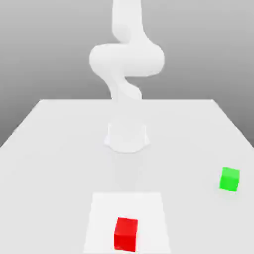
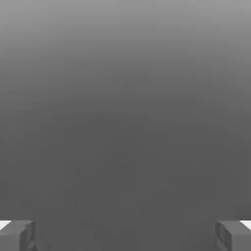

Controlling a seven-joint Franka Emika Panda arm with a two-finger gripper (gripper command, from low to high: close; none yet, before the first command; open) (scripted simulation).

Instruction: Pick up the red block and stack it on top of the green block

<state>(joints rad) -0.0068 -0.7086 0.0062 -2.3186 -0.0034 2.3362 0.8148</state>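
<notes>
Nearest the exterior camera, the red block point(image 1: 126, 234), judged rigid, light and smooth, was best taken by opposite flat faces, well apart from the green block point(image 1: 229, 178), with the gripper point(image 2: 125, 235) spread wide and empty.

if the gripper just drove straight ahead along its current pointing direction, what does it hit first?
Probably nothing: past the gripper, with its fingers spread wide, the hand view is plain grey backdrop. The red block and green block aren't in that line. Depth is unclear.
</notes>
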